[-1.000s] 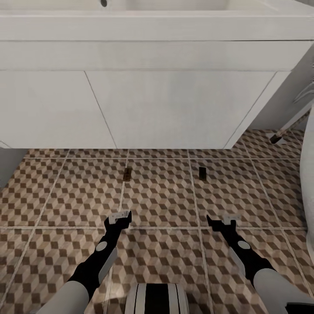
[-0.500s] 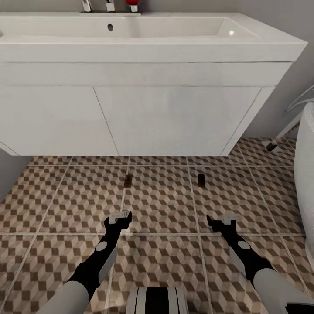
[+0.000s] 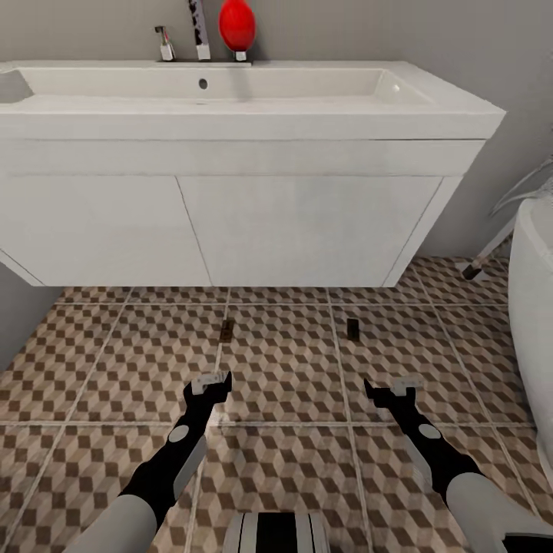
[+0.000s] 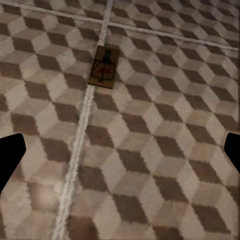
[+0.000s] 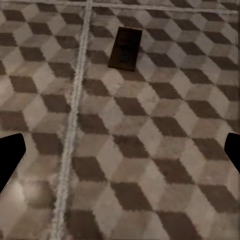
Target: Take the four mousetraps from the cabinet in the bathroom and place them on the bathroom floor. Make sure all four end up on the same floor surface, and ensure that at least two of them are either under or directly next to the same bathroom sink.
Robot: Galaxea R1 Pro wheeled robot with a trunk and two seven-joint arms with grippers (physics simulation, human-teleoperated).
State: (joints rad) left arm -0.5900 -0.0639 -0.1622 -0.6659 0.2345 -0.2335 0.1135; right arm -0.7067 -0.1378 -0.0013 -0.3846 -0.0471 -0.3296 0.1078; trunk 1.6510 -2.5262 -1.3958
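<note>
Two mousetraps lie on the cube-patterned bathroom floor (image 3: 284,369), just in front of the white sink (image 3: 230,100). The left mousetrap (image 3: 226,330) (image 4: 104,67) is a tan board with black wire, lying beside a grout line. Looking darker is the right mousetrap (image 3: 352,329) (image 5: 126,48). My left gripper (image 3: 211,382) (image 4: 120,155) hovers open a short way short of the left trap, holding nothing. The right gripper (image 3: 392,388) (image 5: 120,155) is likewise open and empty, short of the right trap. The cabinet is in view.
A white vanity (image 3: 230,223) hangs under the sink with a gap above the floor. A faucet (image 3: 198,27) and a red object (image 3: 236,24) stand at the basin's back. A white rounded fixture (image 3: 534,307) sits at the right, a grey wall (image 3: 15,315) at the left.
The head view has shifted, bringing the sink top, faucet and red object into sight. Both arms and both traps have kept their places.
</note>
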